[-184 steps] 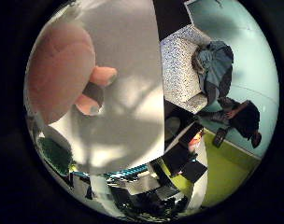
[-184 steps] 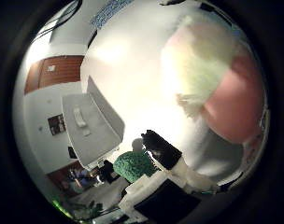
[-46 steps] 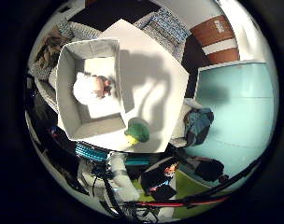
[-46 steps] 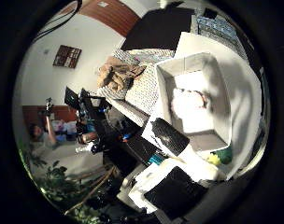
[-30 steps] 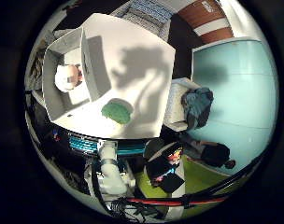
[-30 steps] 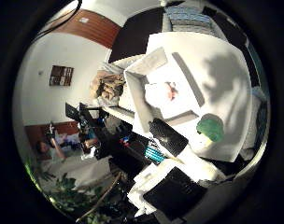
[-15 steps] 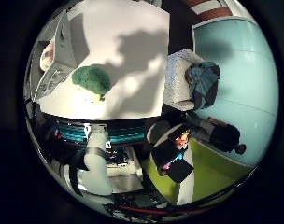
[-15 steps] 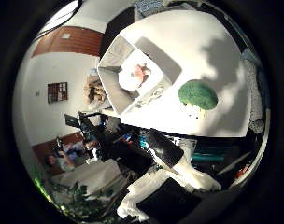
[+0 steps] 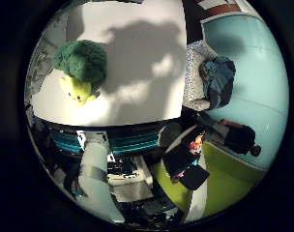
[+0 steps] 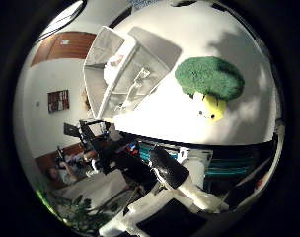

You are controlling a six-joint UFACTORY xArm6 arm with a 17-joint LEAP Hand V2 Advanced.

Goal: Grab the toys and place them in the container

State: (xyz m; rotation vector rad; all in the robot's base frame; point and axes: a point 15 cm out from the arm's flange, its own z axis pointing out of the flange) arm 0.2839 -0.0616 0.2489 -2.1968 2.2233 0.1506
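A green broccoli plush toy with a yellow stem (image 10: 209,79) lies on the white table (image 10: 194,30), a short way from the white container (image 10: 130,69). A pink and white plush toy (image 10: 116,61) lies inside the container. The little finger side palm view shows the broccoli toy (image 9: 81,63) large, near the table's edge (image 9: 147,106), with the hand's shadow on the tabletop beside it. My hand is above the table, close over the broccoli toy. The white and black arm (image 10: 180,183) reaches in from below the table edge.
Past the table's edge are a rack of equipment (image 9: 128,145) and a green mat (image 9: 220,179). A grey chair with dark clothes on it (image 9: 215,77) stands beside the table in front of a teal wall (image 9: 263,77).
The pink toy, close to the palm 6 s ago, now lies in the container. The camera has since moved from over the container to the broccoli toy, which now looks larger.
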